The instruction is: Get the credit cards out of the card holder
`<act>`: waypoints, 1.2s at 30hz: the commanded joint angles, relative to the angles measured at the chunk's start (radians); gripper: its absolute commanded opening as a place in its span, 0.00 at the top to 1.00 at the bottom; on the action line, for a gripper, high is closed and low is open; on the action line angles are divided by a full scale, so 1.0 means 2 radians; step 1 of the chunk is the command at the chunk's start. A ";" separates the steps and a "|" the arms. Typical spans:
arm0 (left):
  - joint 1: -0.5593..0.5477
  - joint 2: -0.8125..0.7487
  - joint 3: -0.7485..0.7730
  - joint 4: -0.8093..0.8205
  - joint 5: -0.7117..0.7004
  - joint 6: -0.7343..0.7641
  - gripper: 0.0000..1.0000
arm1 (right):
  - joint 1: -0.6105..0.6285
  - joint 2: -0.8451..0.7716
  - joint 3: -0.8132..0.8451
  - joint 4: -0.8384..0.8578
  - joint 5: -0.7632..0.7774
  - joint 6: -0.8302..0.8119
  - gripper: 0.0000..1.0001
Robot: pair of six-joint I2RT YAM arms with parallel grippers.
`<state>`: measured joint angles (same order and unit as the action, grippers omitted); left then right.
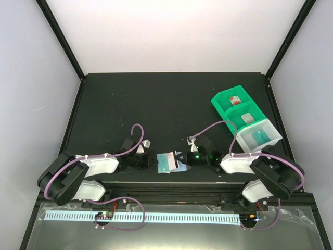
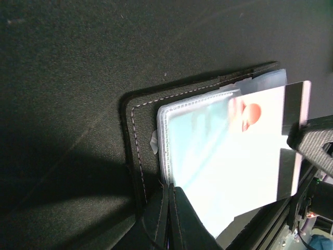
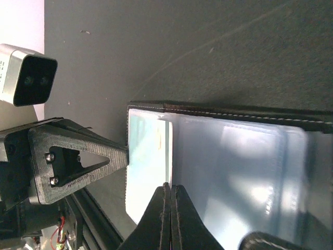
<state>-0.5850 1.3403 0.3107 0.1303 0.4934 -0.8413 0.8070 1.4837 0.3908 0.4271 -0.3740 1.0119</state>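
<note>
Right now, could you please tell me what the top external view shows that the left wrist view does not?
Only the top external view shows both arms, plus the green bin trays and the clear tray at the far right. The left wrist view shows close up the stitched black edge of the card holder, a pale card with a red spot and a dark stripe, a finger of the right gripper at that striped end, and the left gripper shut on the holder's edge. Both show the open holder lying on the dark table.
</note>
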 commanded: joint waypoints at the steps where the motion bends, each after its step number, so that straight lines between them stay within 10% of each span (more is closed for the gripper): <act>1: -0.001 -0.005 -0.009 -0.060 -0.049 0.001 0.98 | -0.008 -0.037 0.004 -0.087 0.048 -0.023 0.99; 15: -0.001 -0.124 0.078 -0.117 -0.052 0.071 0.71 | -0.009 -0.107 0.099 -0.248 0.064 0.040 0.99; 23: -0.008 -0.239 0.049 -0.050 -0.053 0.185 0.70 | -0.013 -0.071 0.289 -0.555 0.140 0.113 0.99; 36: -0.056 -0.412 0.008 0.001 -0.076 0.391 0.50 | -0.017 -0.069 0.336 -0.518 0.051 0.200 0.99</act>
<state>-0.6792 0.5014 0.3031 0.1093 0.3660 -0.2119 0.7776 1.3495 1.0203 -0.6155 -0.2344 1.3457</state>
